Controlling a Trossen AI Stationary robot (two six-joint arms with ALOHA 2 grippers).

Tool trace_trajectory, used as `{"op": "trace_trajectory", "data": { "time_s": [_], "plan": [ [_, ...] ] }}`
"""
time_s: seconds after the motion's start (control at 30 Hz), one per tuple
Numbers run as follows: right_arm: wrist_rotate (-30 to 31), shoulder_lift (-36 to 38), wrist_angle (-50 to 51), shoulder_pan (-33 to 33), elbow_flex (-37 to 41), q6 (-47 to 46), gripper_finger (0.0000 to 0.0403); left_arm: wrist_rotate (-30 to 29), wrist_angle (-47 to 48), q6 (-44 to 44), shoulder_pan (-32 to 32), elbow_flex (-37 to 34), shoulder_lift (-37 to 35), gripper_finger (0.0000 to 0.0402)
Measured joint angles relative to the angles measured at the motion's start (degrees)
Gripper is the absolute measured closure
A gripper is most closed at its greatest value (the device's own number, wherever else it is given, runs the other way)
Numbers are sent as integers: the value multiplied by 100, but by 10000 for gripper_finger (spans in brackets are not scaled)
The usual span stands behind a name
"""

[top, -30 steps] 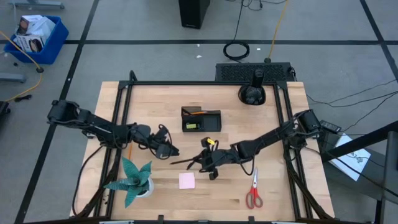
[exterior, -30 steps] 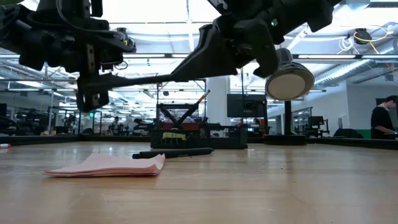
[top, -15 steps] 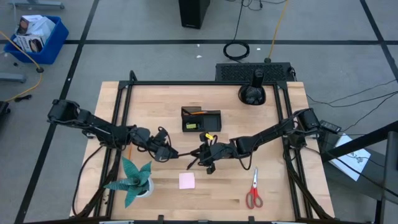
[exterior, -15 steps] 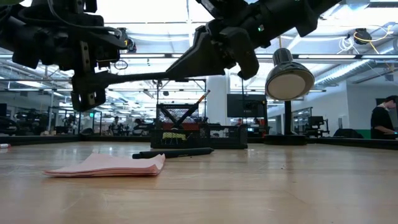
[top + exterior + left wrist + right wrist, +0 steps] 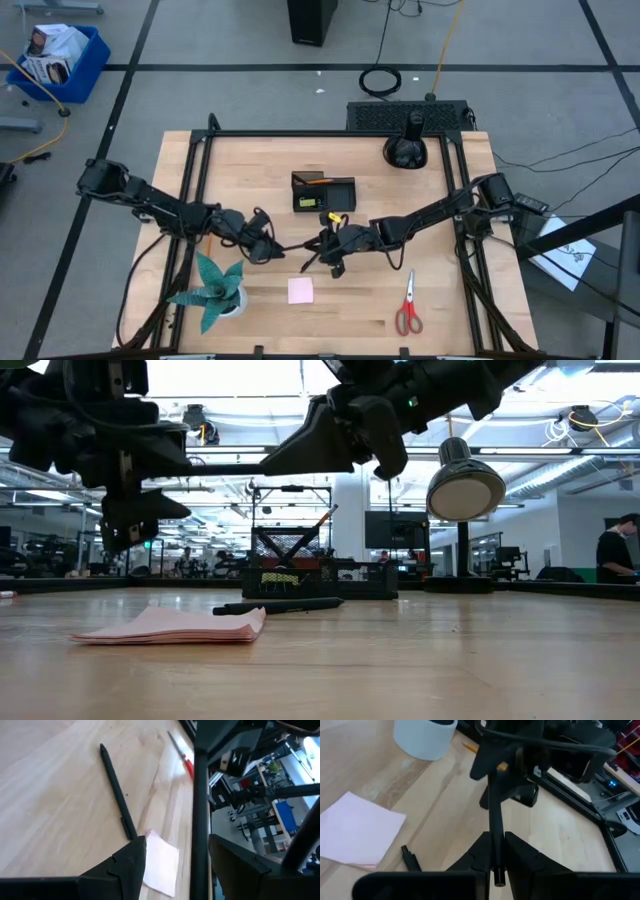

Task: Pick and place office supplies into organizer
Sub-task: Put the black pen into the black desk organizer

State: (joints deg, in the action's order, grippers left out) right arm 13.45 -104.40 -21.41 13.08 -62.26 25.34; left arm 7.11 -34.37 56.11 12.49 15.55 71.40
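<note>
A black pen (image 5: 225, 462) hangs level above the table's middle, and my right gripper (image 5: 495, 851) is shut on it. The pen's free end reaches my left gripper (image 5: 175, 857), which is open with one finger on either side of the shaft (image 5: 200, 795). A second black pen (image 5: 116, 792) lies flat on the wood, close to the pink sticky-note pad (image 5: 300, 290). The red-handled scissors (image 5: 407, 305) lie toward the near right. The black organizer (image 5: 323, 192) stands past the grippers, an orange pencil (image 5: 318, 181) inside it. My right gripper pinches the pen near its back end (image 5: 495, 837) between its two fingers, and the butt (image 5: 496, 880) sticks out behind them. The fingers come from the table's right, nearly level, lying along the pen. The pen is clear of the table, about level. My left gripper: I cannot tell whether either finger touches the shaft.
A teal spiky plant (image 5: 215, 290) in a white pot (image 5: 425, 737) stands at the near left, an orange pencil (image 5: 470, 746) beside it. A round black domed object (image 5: 405, 150) sits at the far right. Bare wood lies near the front edge.
My right gripper has carried the pen a little toward the table's far edge and toward my left gripper. The pen has stayed level and now sits higher in the low view. Neither gripper's finger gap has changed.
</note>
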Motion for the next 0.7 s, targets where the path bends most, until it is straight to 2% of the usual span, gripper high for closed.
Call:
{"op": "trace_trajectory", "data": {
  "time_s": [0.3,0.4,0.5,0.7],
  "plan": [
    [-38,0,-27,-31,2,-45,373,-121,-15,-167,44,0,0,184],
    [-307,0,24,-46,2,-79,372,-120,-31,-171,44,0,0,191],
    [-309,-2,71,-66,2,-185,368,-122,-31,-162,44,0,0,220],
    [-306,-2,70,-72,2,-195,372,-122,-95,-262,42,0,0,307]
  ]
}}
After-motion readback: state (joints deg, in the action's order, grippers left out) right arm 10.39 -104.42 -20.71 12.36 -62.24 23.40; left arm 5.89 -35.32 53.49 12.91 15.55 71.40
